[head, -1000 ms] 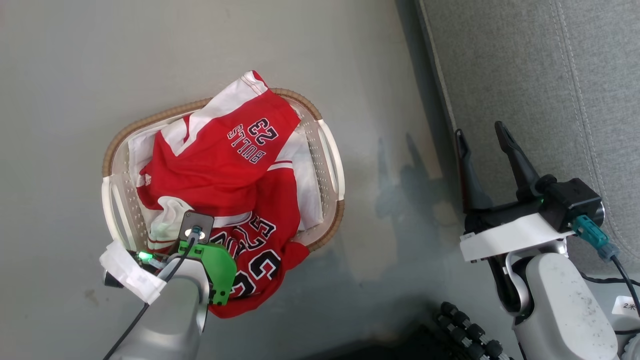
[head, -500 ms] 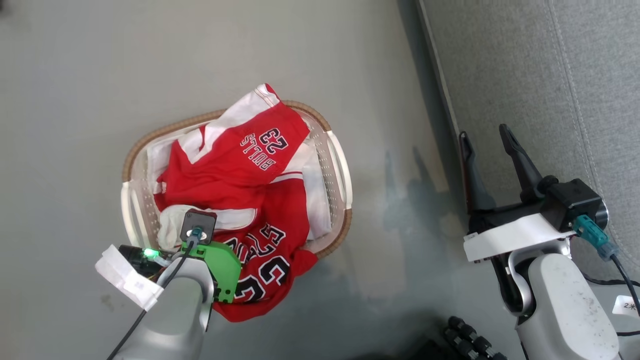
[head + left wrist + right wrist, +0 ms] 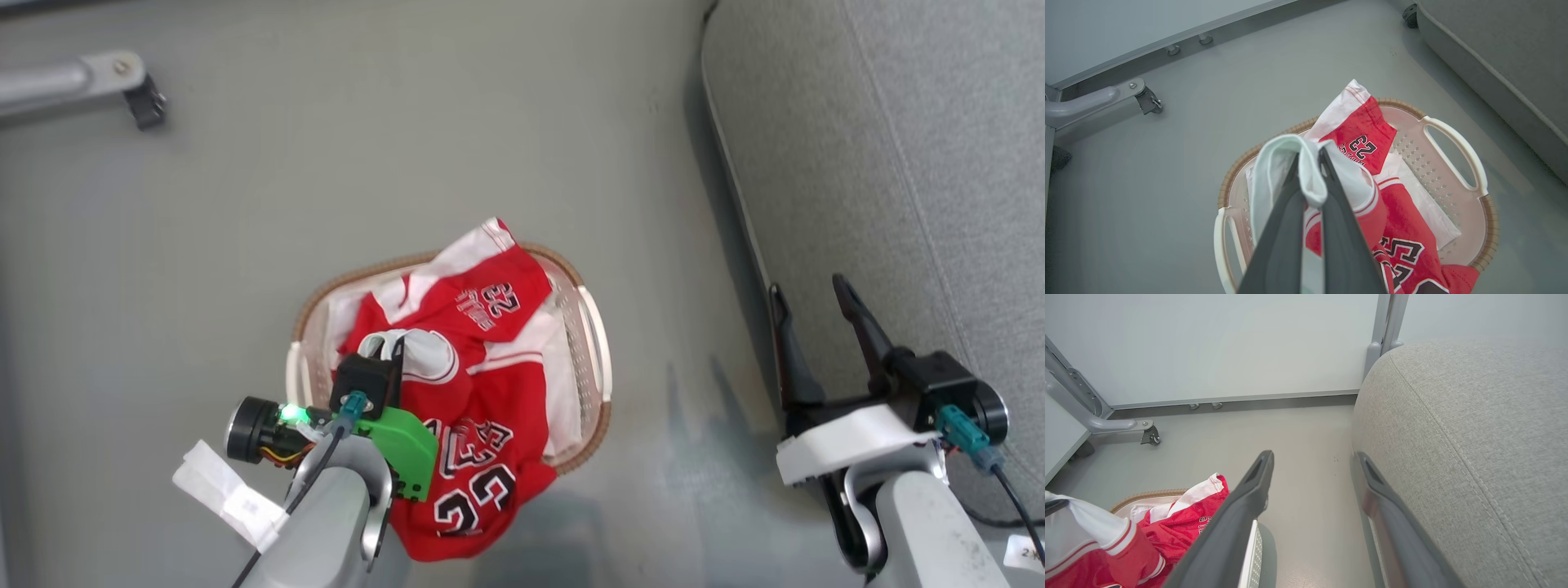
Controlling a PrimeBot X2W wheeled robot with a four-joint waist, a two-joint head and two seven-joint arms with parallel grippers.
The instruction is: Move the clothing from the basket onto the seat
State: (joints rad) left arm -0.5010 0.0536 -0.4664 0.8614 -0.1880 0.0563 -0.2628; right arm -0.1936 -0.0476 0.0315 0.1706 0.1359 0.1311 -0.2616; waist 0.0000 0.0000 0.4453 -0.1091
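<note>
Left fingers point(image 3: 1284, 228) are clamped on a fold of white trim on the clothing point(image 3: 482, 384), so that arm's got the grip. The pinched bit sits up above the basket point(image 3: 1457, 149), but most of the red pile is inside it, with one "23" piece flopped over the basket's near rim toward the robot.

Right fingers point(image 3: 1249, 506) are spread wide with nothing in them, hanging over the floor point(image 3: 326, 163) just beside the long edge of the seat point(image 3: 898, 163).

Key thing for the next bit imo: the seat lies to the robot's right of the basket, with a strip of bare floor between them, so the load has to go up and across to the right. Right arm is way nearer the seat, but the left one has the cloth. The fabric trails down from the pinch, so I'd guess it needs plenty of lift to clear the rim.
</note>
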